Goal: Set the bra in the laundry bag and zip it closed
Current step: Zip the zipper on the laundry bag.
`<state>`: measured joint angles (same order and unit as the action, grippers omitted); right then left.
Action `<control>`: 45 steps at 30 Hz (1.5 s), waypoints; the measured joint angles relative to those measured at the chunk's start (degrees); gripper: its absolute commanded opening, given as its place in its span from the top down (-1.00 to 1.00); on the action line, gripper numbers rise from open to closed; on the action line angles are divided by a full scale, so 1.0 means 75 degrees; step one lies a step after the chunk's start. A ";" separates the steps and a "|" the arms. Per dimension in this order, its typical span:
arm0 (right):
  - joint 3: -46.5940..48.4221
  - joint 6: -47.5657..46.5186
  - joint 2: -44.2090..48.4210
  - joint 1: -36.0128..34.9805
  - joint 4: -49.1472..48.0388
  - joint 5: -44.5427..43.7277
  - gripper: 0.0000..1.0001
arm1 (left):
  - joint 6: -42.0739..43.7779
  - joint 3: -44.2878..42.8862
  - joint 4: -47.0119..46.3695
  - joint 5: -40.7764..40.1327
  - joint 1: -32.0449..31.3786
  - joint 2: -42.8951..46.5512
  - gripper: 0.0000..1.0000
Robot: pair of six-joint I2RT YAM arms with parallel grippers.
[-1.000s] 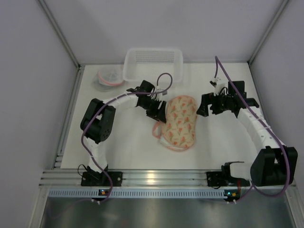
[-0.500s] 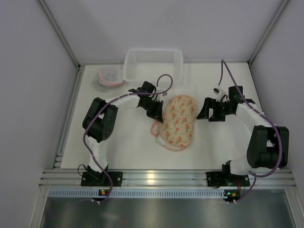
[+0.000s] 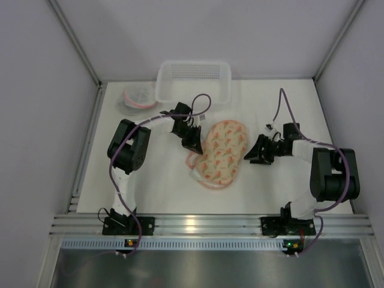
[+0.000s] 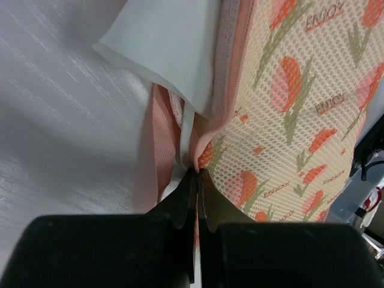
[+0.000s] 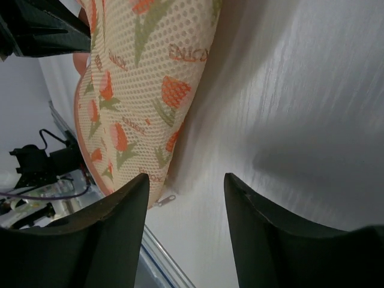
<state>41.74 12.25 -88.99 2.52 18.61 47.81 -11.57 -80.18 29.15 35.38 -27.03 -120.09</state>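
The laundry bag [image 3: 223,151], cream mesh with an orange tulip print, lies in the middle of the table. My left gripper [image 3: 195,146] is shut on its pink-trimmed left edge [image 4: 198,171], with the mesh [image 4: 300,108] spreading to the right. The bra shows as peach-pink fabric [image 4: 163,138] beside that edge, and its straps [image 3: 193,163] loop out at the bag's left. My right gripper [image 3: 252,155] stands open, low over the table just right of the bag [image 5: 144,72], holding nothing [image 5: 186,180]. The metal zipper pull [image 5: 163,200] lies by its left fingertip.
A white plastic basket [image 3: 193,81] stands at the back of the table. Left of it lies a grey round item with pink trim [image 3: 137,98]. White fabric [image 4: 171,48] sits beyond the bag's edge in the left wrist view. An aluminium rail [image 3: 198,225] runs along the near edge.
The left gripper closed on the bag's edge and the bag slid slightly toward the near left. The right gripper came down and nearer, beside the bag, with its jaws narrower.
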 measured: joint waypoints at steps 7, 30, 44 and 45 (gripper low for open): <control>-0.1227 0.1349 -0.0595 -0.0140 -0.2366 0.0935 0.00 | -0.0070 -0.0085 -0.0009 0.0306 0.0058 -0.0154 1.00; -0.0029 0.1448 -0.1335 -0.1032 -0.2296 0.1137 1.00 | 0.1084 0.0909 0.0082 -0.0490 0.0294 0.1463 -0.55; 0.0909 0.0711 -0.1993 -0.1425 -0.0901 0.1008 1.00 | 0.5744 0.1189 0.1023 -0.0388 -0.1585 0.3955 -0.27; 0.0976 0.0679 -0.2055 -0.1478 -0.0860 0.1000 1.00 | 0.5992 0.1189 0.1078 -0.0440 -0.1920 0.3891 -0.26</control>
<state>49.06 17.34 -104.40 -8.56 12.16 55.31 33.36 -71.26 37.23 32.08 -41.43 -90.91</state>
